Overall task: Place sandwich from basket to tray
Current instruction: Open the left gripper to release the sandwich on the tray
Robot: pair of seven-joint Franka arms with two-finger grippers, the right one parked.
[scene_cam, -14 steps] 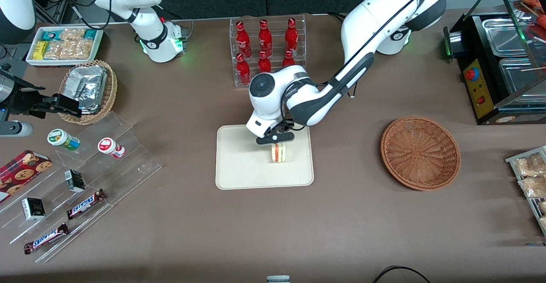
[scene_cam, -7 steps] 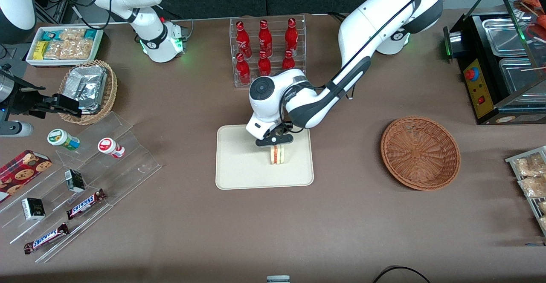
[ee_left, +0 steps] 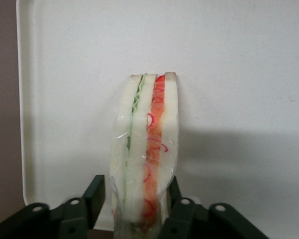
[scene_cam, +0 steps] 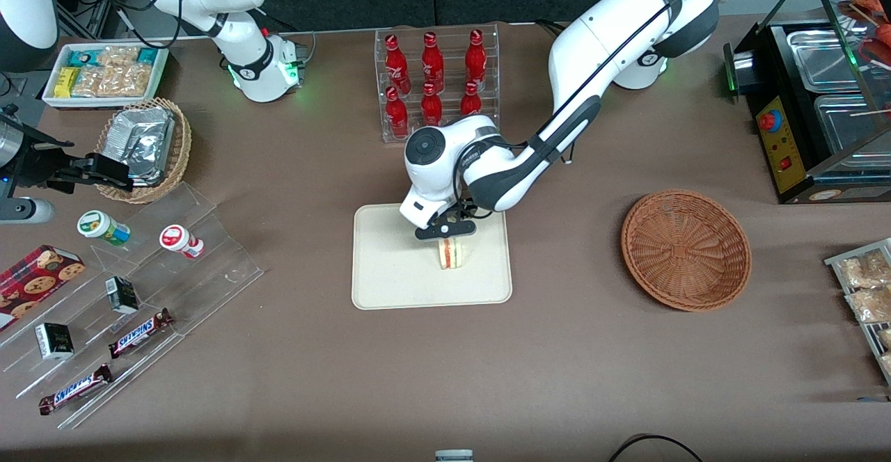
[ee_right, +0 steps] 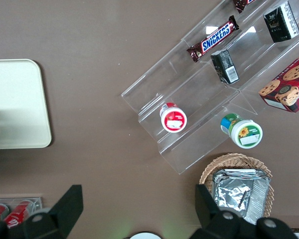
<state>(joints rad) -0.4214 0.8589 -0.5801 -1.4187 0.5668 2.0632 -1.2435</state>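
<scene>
The sandwich (scene_cam: 451,254) (ee_left: 145,149) stands on its edge on the cream tray (scene_cam: 390,274) (ee_left: 239,59), in the part of the tray toward the working arm's end. Its white bread and its green and red filling layers show under clear wrap. My left gripper (scene_cam: 446,230) (ee_left: 134,199) hangs just above it and is open a little, one black finger (ee_left: 95,193) on each side of the sandwich. A thin gap shows between one finger and the wrap; the other finger lies against it. The reddish-brown basket (scene_cam: 686,249) sits empty toward the working arm's end.
A clear rack of red bottles (scene_cam: 435,79) stands farther from the camera than the tray. A tan basket of foil packets (scene_cam: 145,145), a white snack box (scene_cam: 104,72) and an acrylic stand with snacks (scene_cam: 132,295) lie toward the parked arm's end. A black warmer (scene_cam: 814,100) stands at the working arm's end.
The gripper and the sandwich have drifted slightly toward the parked arm's end and a little nearer the camera. The arm's elbow has swung the same way.
</scene>
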